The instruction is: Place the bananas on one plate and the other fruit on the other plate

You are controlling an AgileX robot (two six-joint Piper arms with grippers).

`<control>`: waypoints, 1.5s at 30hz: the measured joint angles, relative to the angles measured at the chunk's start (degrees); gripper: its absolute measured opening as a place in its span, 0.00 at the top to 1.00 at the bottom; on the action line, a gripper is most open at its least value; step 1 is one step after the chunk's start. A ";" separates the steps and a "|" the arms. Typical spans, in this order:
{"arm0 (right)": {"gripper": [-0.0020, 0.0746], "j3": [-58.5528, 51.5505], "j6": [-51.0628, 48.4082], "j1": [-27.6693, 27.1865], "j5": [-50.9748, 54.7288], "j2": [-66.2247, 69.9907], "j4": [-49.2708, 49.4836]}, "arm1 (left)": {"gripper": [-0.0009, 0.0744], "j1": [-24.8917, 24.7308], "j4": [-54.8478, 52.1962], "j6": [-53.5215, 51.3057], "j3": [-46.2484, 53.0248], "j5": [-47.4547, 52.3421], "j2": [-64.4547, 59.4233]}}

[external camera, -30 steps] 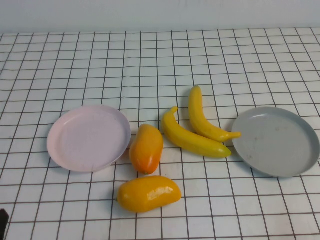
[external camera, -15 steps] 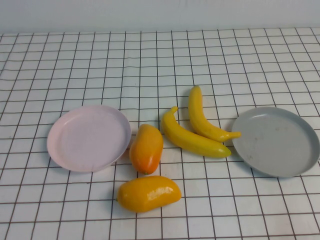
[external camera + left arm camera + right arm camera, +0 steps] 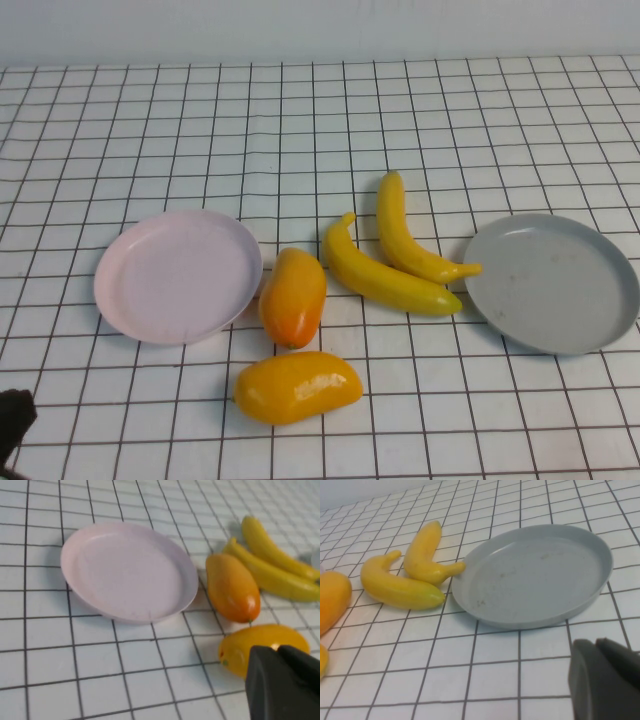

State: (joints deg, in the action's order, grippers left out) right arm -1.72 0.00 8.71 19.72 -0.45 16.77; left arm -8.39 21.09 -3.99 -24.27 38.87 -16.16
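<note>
Two yellow bananas [image 3: 388, 282] [image 3: 405, 235] lie side by side mid-table, just left of the empty grey plate [image 3: 552, 283]. Two orange-yellow mango-like fruits lie right of the empty pink plate [image 3: 178, 275]: a redder one [image 3: 293, 297] at its rim and a yellower one [image 3: 297, 387] nearer me. My left gripper [image 3: 12, 415] shows at the near left corner; it is shut and empty, hovering high over the table, well left of the yellower fruit [image 3: 260, 642]. My right gripper [image 3: 596, 645] is shut and empty, near the front of the grey plate [image 3: 535, 575].
A white cloth with a black grid [image 3: 320, 130] covers the table, with a pale wall behind it. In the left wrist view the pink plate [image 3: 127, 570], the redder fruit [image 3: 232, 587] and the bananas [image 3: 270, 575] lie ahead.
The left gripper's dark tip has come up into the near left corner of the high view. The fruit and plates have not moved.
</note>
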 joint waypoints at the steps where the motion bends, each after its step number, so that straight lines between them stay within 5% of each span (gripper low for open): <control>1: 0.99 0.00 0.00 0.00 0.00 0.00 0.00 | 0.99 0.00 -0.63 -2.84 -2.56 2.34 -3.07; 8: 0.99 0.00 0.00 0.00 0.00 0.00 0.00 | 0.99 -0.71 -6.87 -11.49 -15.52 7.35 -23.70; 12: 0.99 0.00 0.00 0.00 0.00 0.00 0.00 | 0.93 -7.44 -13.10 -12.14 -22.47 10.02 -35.76; 15: 0.99 0.00 0.00 0.00 0.00 0.00 0.00 | 0.72 -16.24 -19.14 -12.00 -25.94 11.28 -43.65; 19: 0.99 0.00 0.00 0.00 0.00 0.00 0.00 | 0.25 -27.72 -22.22 -10.72 -27.92 8.82 -53.60; 22: 0.99 0.00 0.00 0.00 0.00 0.00 0.00 | 0.12 -33.32 -22.31 -11.60 -28.94 4.62 -59.67; 45: 0.99 0.00 0.00 0.00 0.00 0.00 0.00 | 0.10 -36.33 -20.65 -21.73 -30.71 -6.70 -81.41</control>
State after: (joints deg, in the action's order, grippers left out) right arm -1.72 0.00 8.71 19.72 -0.45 16.77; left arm -44.71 0.44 -25.71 -54.98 32.18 -97.57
